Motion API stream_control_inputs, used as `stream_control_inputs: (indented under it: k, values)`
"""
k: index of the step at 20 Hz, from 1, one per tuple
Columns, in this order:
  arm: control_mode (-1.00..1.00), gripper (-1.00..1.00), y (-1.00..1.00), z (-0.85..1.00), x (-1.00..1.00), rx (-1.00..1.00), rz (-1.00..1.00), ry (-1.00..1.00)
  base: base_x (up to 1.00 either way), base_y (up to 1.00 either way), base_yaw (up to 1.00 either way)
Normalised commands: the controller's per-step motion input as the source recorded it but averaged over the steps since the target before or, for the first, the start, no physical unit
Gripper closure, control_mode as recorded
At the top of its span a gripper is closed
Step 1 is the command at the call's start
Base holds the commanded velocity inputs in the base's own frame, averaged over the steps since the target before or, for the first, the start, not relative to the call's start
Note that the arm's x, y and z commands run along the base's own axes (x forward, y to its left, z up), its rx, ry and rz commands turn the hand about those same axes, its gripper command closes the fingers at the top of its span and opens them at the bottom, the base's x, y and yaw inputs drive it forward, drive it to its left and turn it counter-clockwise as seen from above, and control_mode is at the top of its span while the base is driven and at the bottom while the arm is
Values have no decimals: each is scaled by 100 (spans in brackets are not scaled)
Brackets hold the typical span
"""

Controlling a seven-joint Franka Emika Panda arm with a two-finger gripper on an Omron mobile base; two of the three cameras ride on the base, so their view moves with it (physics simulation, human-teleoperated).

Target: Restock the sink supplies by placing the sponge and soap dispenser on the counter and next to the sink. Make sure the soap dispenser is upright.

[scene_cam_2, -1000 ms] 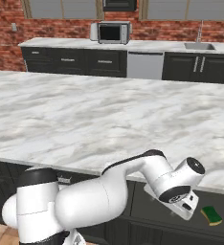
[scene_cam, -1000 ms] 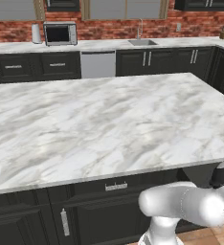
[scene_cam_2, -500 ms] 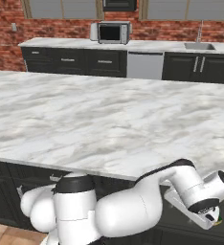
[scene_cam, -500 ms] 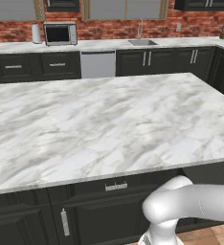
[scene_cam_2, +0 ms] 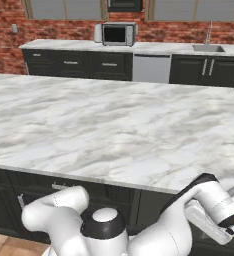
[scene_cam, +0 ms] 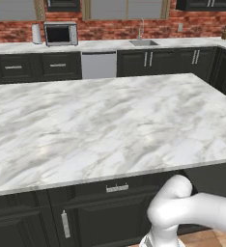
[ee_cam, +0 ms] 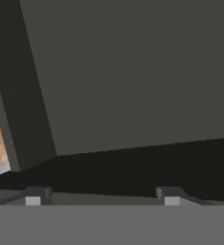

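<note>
**Step in hand.** Judged as the pick-up stage. The arm reaches low, over the open drawer at the near long side of the marble island and below its edge. The hand faces a dark cabinet panel. Nothing has yet been set beside the sink, which lies in the far table along the brick wall, well apart from the robot.

**Pincer.** The pincer has its two fingertips standing apart, and nothing can be seen between them. The lower part of the gap is cut off. Whether the jaws are closing on an item or hold nothing cannot be told.

**Task items.** The position of the sponge and of the soap dispenser cannot be determined. A small brownish sliver at the right edge of the right base view is too small to identify.

**Next move, as judged.** The grasp must first be confirmed. The arm then has to lift clear of the island's overhang, and the base has to drive round the island to the far table.

**Obscured.** The floor beneath the hand is hidden. In the left base view the arm is cut off at the lower right.
</note>
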Motion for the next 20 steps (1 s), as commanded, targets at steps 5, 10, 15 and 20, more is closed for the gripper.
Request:
stream_control_inputs:
  k: [5, 10, 15, 20]
  values:
    - [-100, -100, 20, -42, -45, 0, 11, 19, 0, 0, 0]
    - [-100, -100, 8, -46, -89, 0, 10, 9, 0, 0, 0]
    - [-100, -100, -36, 67, -12, 0, 4, -5, 0, 0, 0]
    - [-100, -100, -49, -15, 41, -2, 3, -10, 0, 0, 0]
